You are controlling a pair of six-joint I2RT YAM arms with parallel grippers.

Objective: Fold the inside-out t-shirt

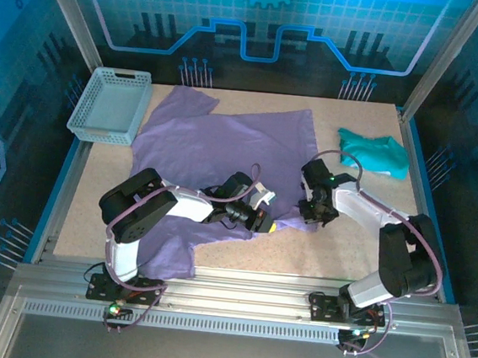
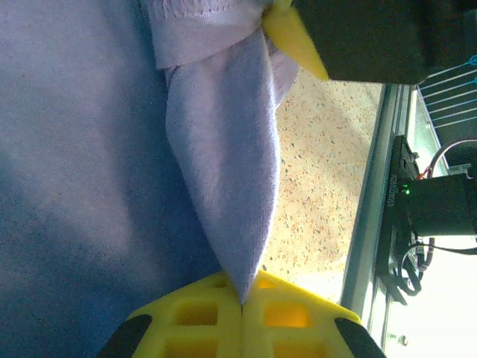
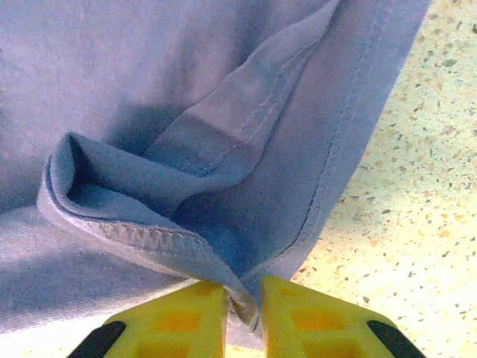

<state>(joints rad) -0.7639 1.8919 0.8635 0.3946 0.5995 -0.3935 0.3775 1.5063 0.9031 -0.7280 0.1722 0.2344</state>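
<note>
Grips: the left gripper holds, and the right has yet to close on, the near right part of the inside-out t-shirt [image 1: 217, 147], close together at its edge.
Shirt position: spread across the middle and left of the table [image 1: 342, 257], its far left part reaching up beside the basket [image 1: 99, 134]. It lies well apart from the teal garment [image 1: 375, 151] at the far right.
Left gripper [image 2: 242, 304]: fingers pressed tight together on a narrow peak of cloth, which runs up taut from the pinch.
Right gripper [image 3: 251, 302]: fingers still part open, with the stitched hem [image 3: 149, 239] lying in the gap between them. A small pocket of fabric bunches just behind the fingertips.
Seams: raw overlock stitching faces up in the right wrist view, so the shirt reads as inside out.
Step in hand, as I judge it: securing this edge with both grippers, to spread it or carry it over.
Doing it well: seat the right pinch fully on the hem before any pull, because only the very edge lies between the fingers and thin cloth could slip out.
Motion advice: move the two grippers apart along the hem first, so the bunched pocket flattens, then lift evenly.
Risk: uneven lifting could drag the far cloth against the basket.
</note>
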